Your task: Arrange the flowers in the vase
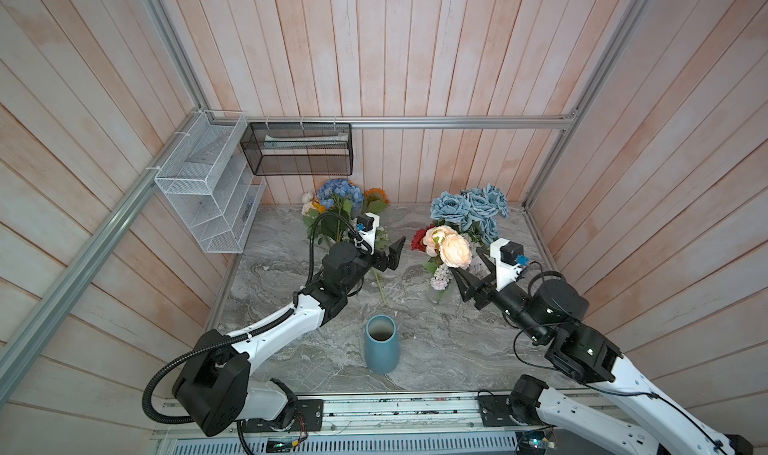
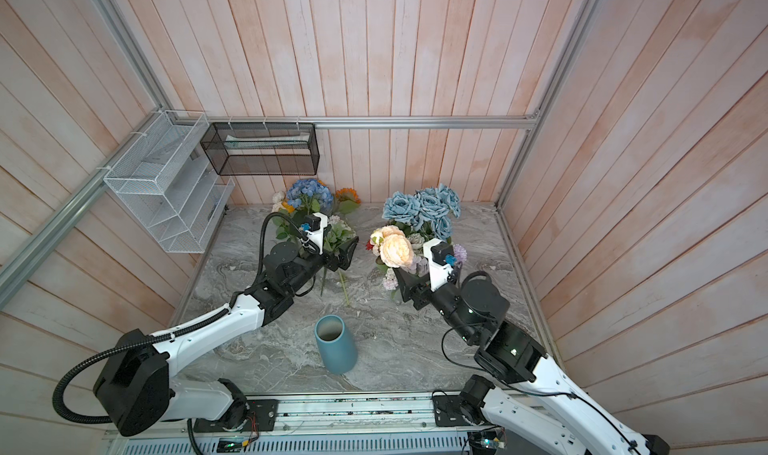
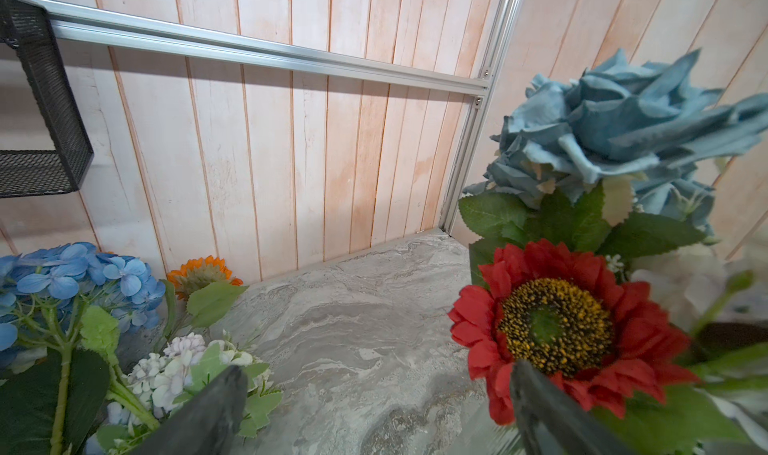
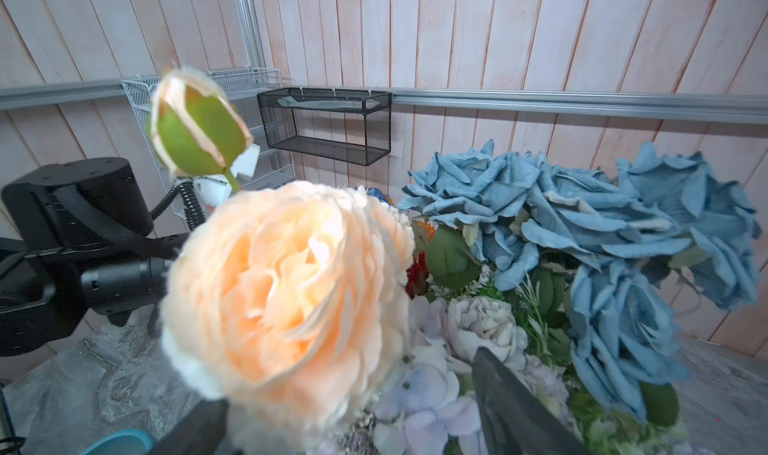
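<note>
The blue vase (image 1: pixel 382 353) stands upright at the front middle of the grey marbled counter (image 1: pixel 436 349), its mouth showing only its pale inside, and all the flowers are outside it, toward the back wall. On the left a bunch with a blue hydrangea (image 1: pixel 338 191) and an orange sunflower (image 1: pixel 376 194) lies on the counter, its green stems (image 1: pixel 380 286) pointing toward the vase. On the right a second bunch has dusty-blue roses (image 1: pixel 473 205) at the back, a red bloom (image 1: pixel 419 239) and a lilac spray (image 1: pixel 440 280). A peach rose (image 1: pixel 455 250) stands above that bunch. The left hand (image 1: pixel 395 254) hovers between the two bunches with its jaws spread wide and nothing between them. The right hand (image 1: pixel 466 261) is just beside the peach rose, its jaws well apart; in the right wrist view the bloom fills the space between the two fingers (image 4: pixel 511 403), and whether its stem touches them I cannot tell
</note>
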Available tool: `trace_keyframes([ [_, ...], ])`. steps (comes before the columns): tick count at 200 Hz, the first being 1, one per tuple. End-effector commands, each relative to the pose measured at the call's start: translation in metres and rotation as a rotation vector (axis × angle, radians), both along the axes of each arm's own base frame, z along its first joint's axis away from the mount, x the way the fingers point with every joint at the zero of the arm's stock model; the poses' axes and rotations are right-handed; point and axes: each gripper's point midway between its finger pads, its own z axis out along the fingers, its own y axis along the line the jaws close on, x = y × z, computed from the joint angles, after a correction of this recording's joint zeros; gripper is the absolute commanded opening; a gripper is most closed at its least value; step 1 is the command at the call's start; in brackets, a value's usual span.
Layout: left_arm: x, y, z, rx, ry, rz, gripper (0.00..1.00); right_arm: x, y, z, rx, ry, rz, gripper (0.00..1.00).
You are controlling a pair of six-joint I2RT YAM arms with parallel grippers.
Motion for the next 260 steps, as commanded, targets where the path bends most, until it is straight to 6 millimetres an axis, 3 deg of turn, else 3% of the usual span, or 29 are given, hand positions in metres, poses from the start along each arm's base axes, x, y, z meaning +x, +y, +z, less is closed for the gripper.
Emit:
trace_keyframes([
  [1, -0.003, 0.006, -0.005, -0.027, 0.038, 0.004, 1.00, -0.012, -0.002, -0.037, 0.043, 0.151, 0.040, 0.79],
  [28, -0.001, 0.011, -0.014, -0.041, 0.077, 0.015, 1.00, -0.024, 0.000, -0.065, 0.098, 0.259, 0.087, 0.77],
  [61, 0.002, 0.015, -0.021, -0.037, 0.102, 0.032, 1.00, -0.028, 0.004, -0.115, 0.108, 0.405, 0.088, 0.75],
  [106, 0.005, 0.016, -0.029, -0.029, 0.124, 0.038, 1.00, -0.013, 0.001, -0.168, 0.068, 0.435, -0.002, 0.75],
  [118, 0.005, 0.017, -0.031, -0.026, 0.128, 0.041, 1.00, -0.005, -0.002, -0.180, 0.041, 0.416, -0.044, 0.78],
  [125, 0.005, 0.017, -0.033, -0.025, 0.130, 0.042, 1.00, 0.001, -0.005, -0.187, 0.028, 0.400, -0.078, 0.85],
  [158, 0.006, 0.019, -0.042, -0.024, 0.149, 0.041, 1.00, 0.029, -0.011, -0.190, 0.015, 0.225, -0.190, 0.98],
  [205, 0.009, 0.022, -0.048, -0.017, 0.156, 0.042, 1.00, 0.062, -0.018, -0.198, 0.017, 0.170, -0.237, 0.98],
  [260, 0.015, 0.026, -0.057, -0.021, 0.173, 0.043, 1.00, 0.068, -0.015, -0.194, -0.007, 0.002, -0.157, 0.98],
])
